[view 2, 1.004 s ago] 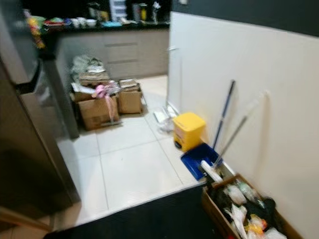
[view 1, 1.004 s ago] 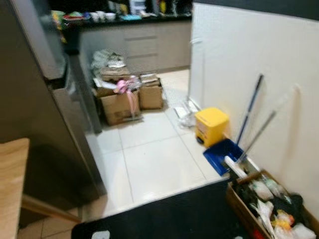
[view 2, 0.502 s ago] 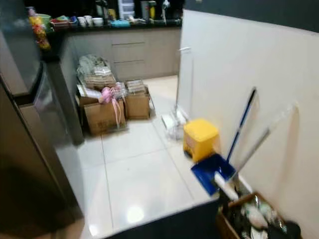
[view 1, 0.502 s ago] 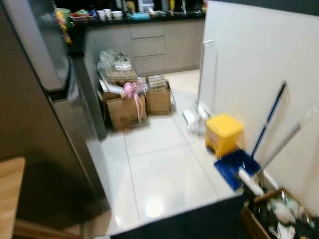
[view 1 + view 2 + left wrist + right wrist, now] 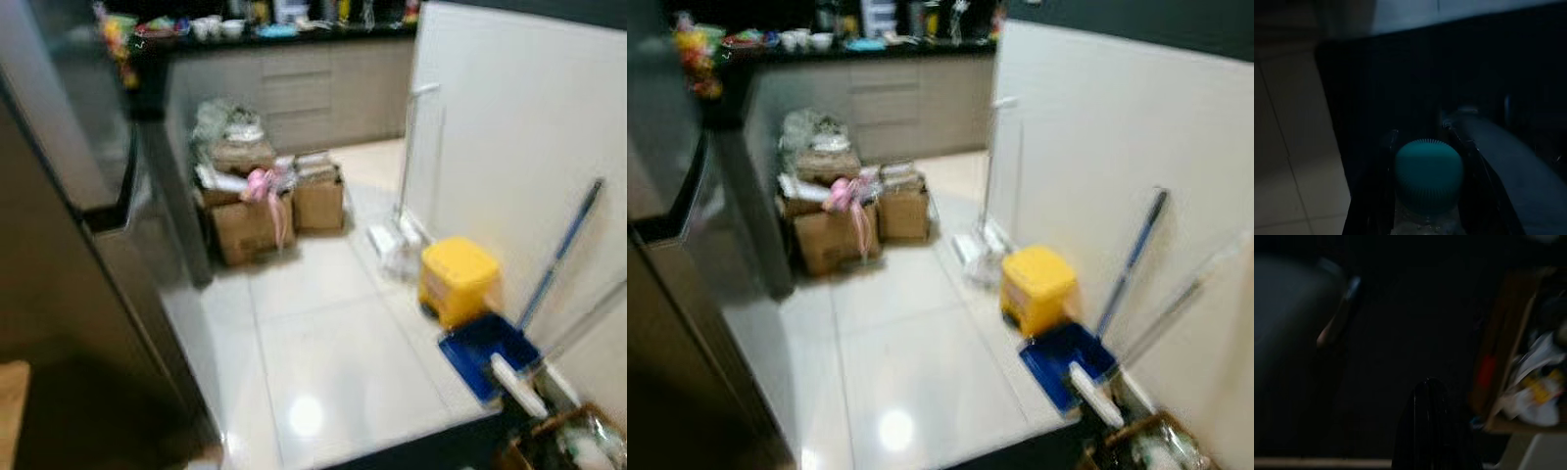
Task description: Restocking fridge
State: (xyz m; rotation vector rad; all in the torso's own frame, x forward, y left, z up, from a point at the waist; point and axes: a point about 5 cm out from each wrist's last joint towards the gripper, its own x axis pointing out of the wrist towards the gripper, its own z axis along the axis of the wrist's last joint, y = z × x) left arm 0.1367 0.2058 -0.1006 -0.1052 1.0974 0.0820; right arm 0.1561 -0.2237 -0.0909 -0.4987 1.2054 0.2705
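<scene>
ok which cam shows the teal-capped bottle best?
Left wrist view: the teal-capped bottle sits between the left gripper fingers, cap facing the camera, though dark. Both eye views look at floor and boxes; right wrist view is dark.

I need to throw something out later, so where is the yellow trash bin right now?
In the head views the yellow trash bin stands on the tiled floor on the robot's right, against the white wall, just beyond the blue dustpan.
</scene>
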